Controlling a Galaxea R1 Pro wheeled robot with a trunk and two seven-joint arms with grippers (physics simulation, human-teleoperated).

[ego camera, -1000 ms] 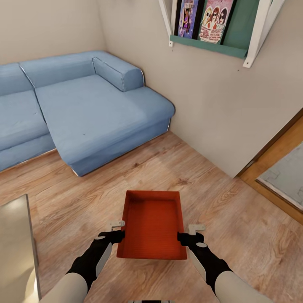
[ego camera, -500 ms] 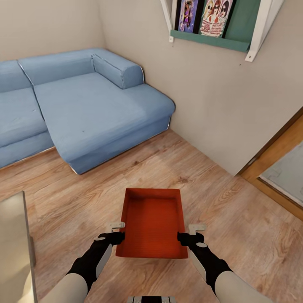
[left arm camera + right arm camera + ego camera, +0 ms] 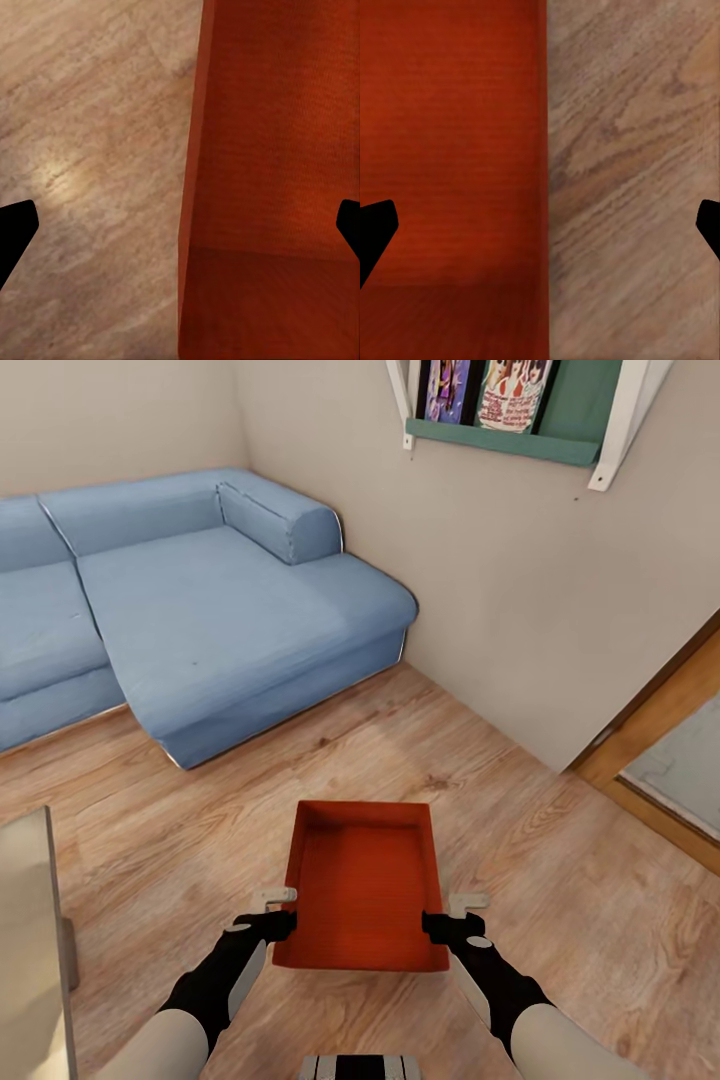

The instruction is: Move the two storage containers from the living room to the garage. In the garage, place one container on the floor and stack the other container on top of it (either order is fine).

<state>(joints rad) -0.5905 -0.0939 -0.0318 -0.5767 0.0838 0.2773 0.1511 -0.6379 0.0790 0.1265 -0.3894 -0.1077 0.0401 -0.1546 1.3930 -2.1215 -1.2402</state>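
I lower my left gripper [image 3: 281, 909] and right gripper [image 3: 456, 917] toward one storage container, each open around a long side wall near its near end; it stands on the living room's plank floor [image 3: 560, 920]. This is the grasping step. The sofa [image 3: 200, 610] lies far left; next I must go on down and close both grippers on the bin's walls

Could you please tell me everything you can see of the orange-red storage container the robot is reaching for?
The storage container is an orange-red, lidless rectangular bin that looks like plastic, with low walls and a finely ribbed bottom. It is empty and roughly level, long axis pointing away from the robot, on the wood plank floor. The left tool straddles its left wall and the right tool its right wall, near the close end. They are not yet clamped shut.
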